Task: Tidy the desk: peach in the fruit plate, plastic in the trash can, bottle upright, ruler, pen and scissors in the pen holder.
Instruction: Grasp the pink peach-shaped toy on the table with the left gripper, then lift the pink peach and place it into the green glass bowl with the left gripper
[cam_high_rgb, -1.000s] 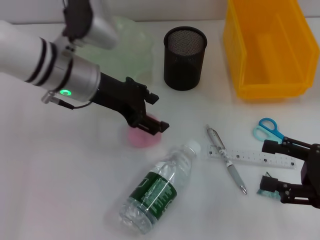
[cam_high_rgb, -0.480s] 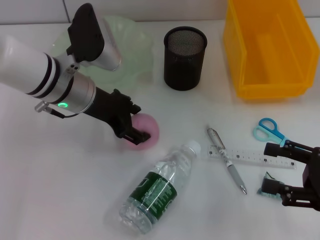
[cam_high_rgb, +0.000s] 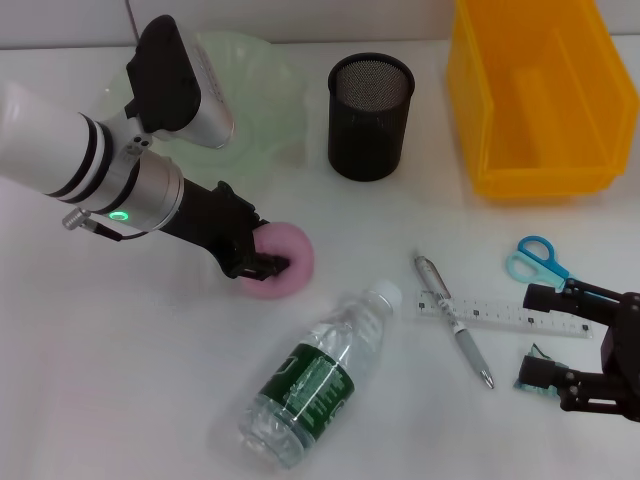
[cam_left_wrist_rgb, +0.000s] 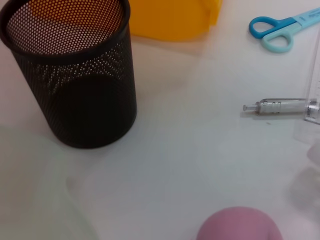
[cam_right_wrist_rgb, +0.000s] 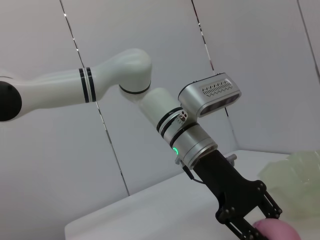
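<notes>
The pink peach (cam_high_rgb: 288, 262) lies on the white desk, and my left gripper (cam_high_rgb: 258, 252) is down at its left side, jaws open around it. The peach also shows in the left wrist view (cam_left_wrist_rgb: 240, 226) and the right wrist view (cam_right_wrist_rgb: 276, 231). The pale green fruit plate (cam_high_rgb: 262, 100) is behind the left arm. A clear bottle (cam_high_rgb: 312, 375) with a green label lies on its side. The pen (cam_high_rgb: 452, 320), clear ruler (cam_high_rgb: 505, 315) and blue scissors (cam_high_rgb: 535, 260) lie at the right. My right gripper (cam_high_rgb: 552, 335) is open near the ruler's end, above a small teal plastic scrap (cam_high_rgb: 530, 385).
The black mesh pen holder (cam_high_rgb: 370, 115) stands at the back centre. A yellow bin (cam_high_rgb: 535, 95) stands at the back right. The bottle's cap end lies close to the peach and the pen.
My left gripper has come down and drawn back to the left, from above the peach to around it. The peach shows more fully now. The right gripper has barely moved.
</notes>
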